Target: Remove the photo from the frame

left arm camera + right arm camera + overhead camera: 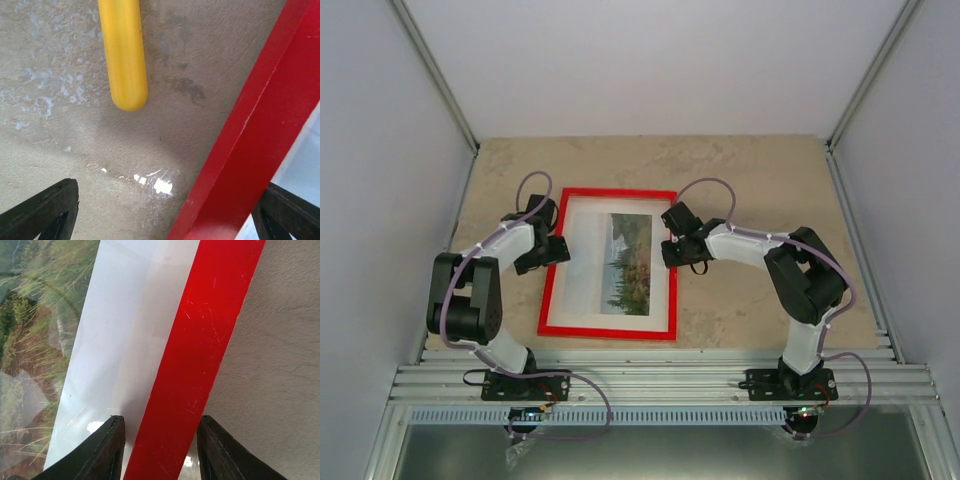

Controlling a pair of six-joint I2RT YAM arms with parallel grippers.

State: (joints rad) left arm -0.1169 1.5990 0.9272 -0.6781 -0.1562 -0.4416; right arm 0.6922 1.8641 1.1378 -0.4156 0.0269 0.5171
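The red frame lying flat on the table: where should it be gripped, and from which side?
Take a long side rail of the frame from straight above, one finger outside on the table, one inside over the white mat. The frame lies flat and its rails are narrow, so a rail fits between the fingers, as the right end effector shows.

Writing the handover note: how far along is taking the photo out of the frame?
Done: nothing yet; the photo still sits in the frame. In hand: the left gripper, open, and the right gripper straddle its side rails. Left: the removal itself.
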